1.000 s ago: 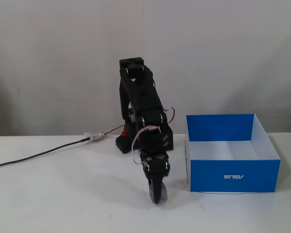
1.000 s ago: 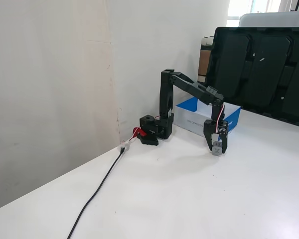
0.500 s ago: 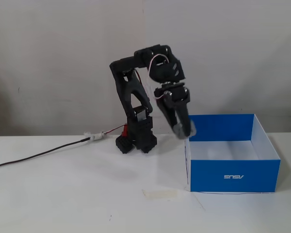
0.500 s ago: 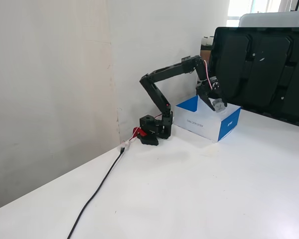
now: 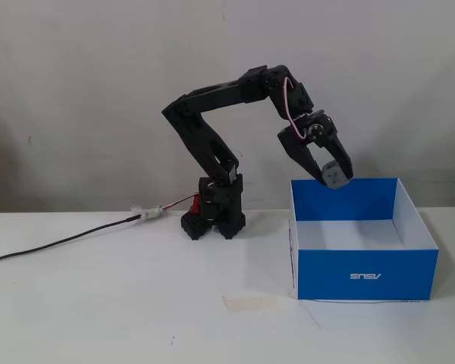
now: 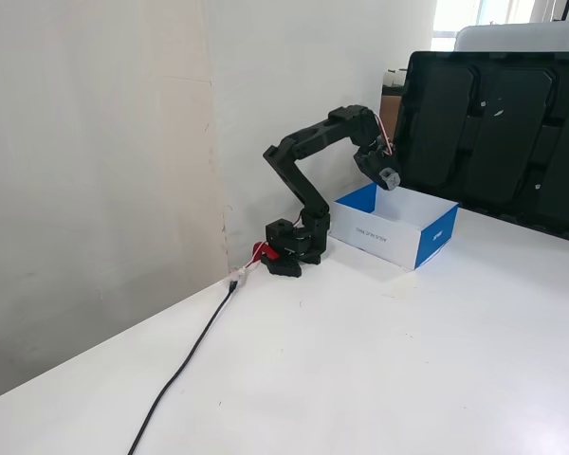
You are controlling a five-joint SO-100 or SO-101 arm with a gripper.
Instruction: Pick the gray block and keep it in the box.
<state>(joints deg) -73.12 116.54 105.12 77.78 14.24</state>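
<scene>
The gray block (image 5: 334,175) is a small cube held between the fingers of my gripper (image 5: 331,179), just above the back rim of the box. The gripper is shut on it and points down. The box (image 5: 362,274) is bright blue outside with a white floor and an upside-down white logo on its front; it stands at the right of the arm base. In the other fixed view the gripper (image 6: 387,183) hangs over the back left part of the box (image 6: 436,242); the block is too small to make out there.
The black arm base (image 5: 216,216) stands at the back against the white wall. A black cable (image 5: 61,243) runs left from it across the white table. A strip of tape (image 5: 249,302) lies in front of the box. A large dark panel (image 6: 498,128) stands behind the box.
</scene>
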